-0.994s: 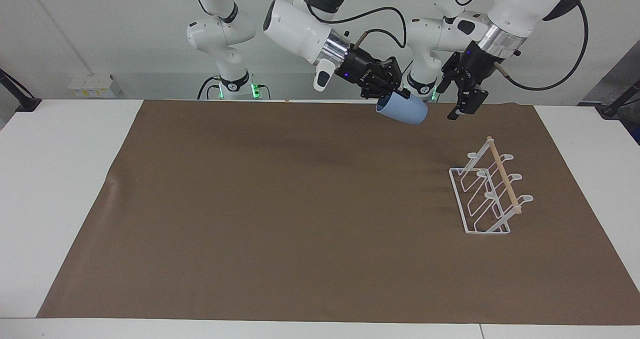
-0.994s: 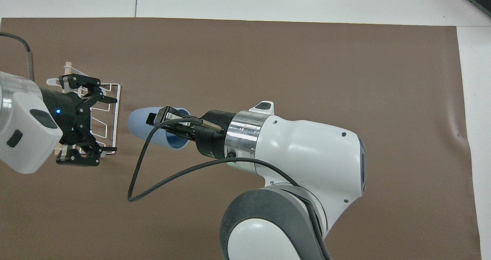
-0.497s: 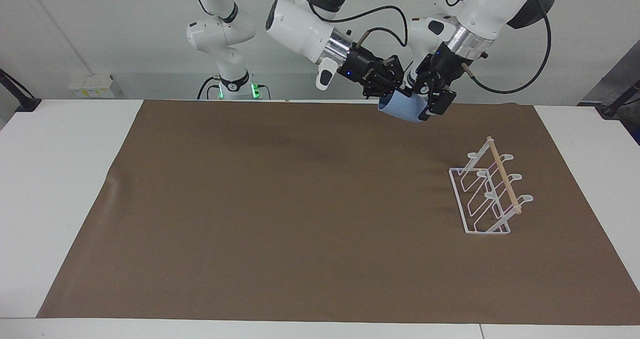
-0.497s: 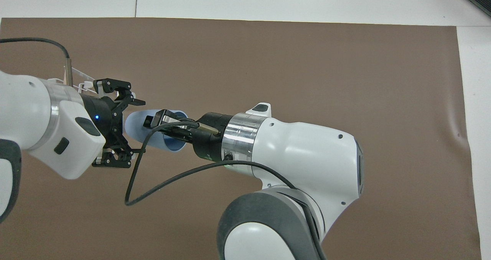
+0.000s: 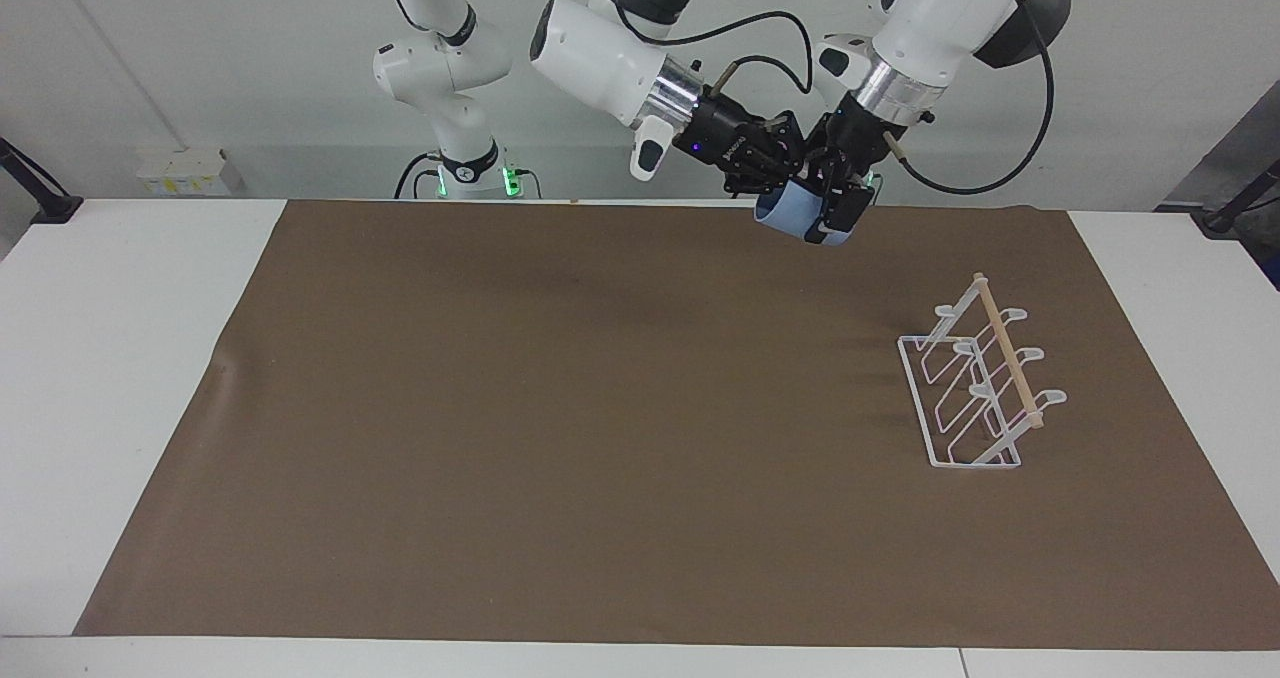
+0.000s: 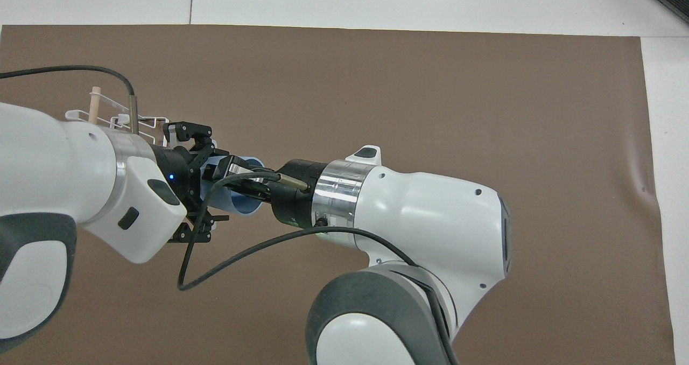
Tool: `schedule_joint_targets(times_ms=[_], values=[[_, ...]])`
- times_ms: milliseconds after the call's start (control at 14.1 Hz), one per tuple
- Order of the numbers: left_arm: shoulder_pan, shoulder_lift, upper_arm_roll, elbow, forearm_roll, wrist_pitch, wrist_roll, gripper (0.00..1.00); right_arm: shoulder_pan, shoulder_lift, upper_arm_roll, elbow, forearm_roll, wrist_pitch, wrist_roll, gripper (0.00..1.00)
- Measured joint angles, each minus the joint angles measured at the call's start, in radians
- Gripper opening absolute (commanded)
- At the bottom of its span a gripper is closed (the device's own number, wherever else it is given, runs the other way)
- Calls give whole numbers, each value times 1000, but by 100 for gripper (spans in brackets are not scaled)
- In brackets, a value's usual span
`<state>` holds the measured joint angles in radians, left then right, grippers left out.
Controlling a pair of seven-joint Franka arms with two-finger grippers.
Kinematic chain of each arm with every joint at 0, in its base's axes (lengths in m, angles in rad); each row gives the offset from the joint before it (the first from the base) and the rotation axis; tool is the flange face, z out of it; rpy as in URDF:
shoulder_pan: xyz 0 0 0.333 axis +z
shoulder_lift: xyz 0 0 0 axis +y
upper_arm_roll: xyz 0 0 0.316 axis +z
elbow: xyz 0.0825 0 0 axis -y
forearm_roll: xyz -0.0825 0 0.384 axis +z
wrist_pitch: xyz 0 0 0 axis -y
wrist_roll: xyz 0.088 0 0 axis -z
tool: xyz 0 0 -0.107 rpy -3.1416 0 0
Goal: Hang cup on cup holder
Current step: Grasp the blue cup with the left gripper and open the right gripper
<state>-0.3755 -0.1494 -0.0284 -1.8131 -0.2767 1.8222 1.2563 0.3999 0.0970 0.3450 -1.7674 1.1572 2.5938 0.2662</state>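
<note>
The likeliest slip here is in the handover itself. The blue cup (image 5: 800,213) hangs in the air over the edge of the brown mat (image 5: 600,438) nearest the robots, tipped on its side, and both arms have hold of it or nearly so. If the right gripper (image 5: 775,170) lets go before the left one has a firm pinch, the cup drops to the counter (image 5: 120,358) and could roll. If both squeeze and one arm pulls away, the light plastic could twist or pop out. A skewed hold would also make it hard to thread the cup onto a prong of the cup holder (image 5: 975,388), which stands on the mat toward the left arm's end, well apart from the cup.

The right arm reaches in high and slanted, its jaws shut on the cup's rim — one finger looks to be inside the mouth in the overhead view. The left gripper (image 5: 838,203) comes steeply down from above, and its jaws straddle the cup's closed end almost fully open; whether they already press the wall I cannot tell. The two wrists sit very close, so a bump between them is another risk — any shove would shift the cup.
</note>
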Motion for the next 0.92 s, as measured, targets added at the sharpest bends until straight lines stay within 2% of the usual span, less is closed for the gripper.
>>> schedule_joint_targets(times_ms=[213, 284, 355, 426, 497, 568, 781, 852, 923], values=[[0, -4, 1, -6, 1, 4, -15, 0, 1, 0, 2, -2, 0, -5, 7, 0], [0, -5, 1, -8, 1, 4, -17, 0, 1, 0, 2, -2, 0, -6, 7, 2], [0, -6, 1, -9, 1, 4, -18, 0, 1, 0, 2, -2, 0, -7, 7, 8], [0, -7, 1, -10, 1, 4, -19, 0, 1, 0, 2, -2, 0, -7, 8, 27], [0, -8, 1, -12, -1, 3, -33, 0, 1, 0, 2, -2, 0, -4, 8, 50], [0, -8, 0, -12, -2, 3, -43, 0, 1, 0, 2, -2, 0, -3, 7, 65], [0, -14, 5, -12, -3, 4, -57, 0, 1, 1, 2, -11, 0, 17, 7, 91], [0, -16, 7, -16, -3, -2, -58, 0, 0, 1, 1, -10, 0, 41, 7, 98], [0, -16, 4, -22, -5, -6, -58, 0, 0, 1, 1, -6, 0, 56, 7, 100]])
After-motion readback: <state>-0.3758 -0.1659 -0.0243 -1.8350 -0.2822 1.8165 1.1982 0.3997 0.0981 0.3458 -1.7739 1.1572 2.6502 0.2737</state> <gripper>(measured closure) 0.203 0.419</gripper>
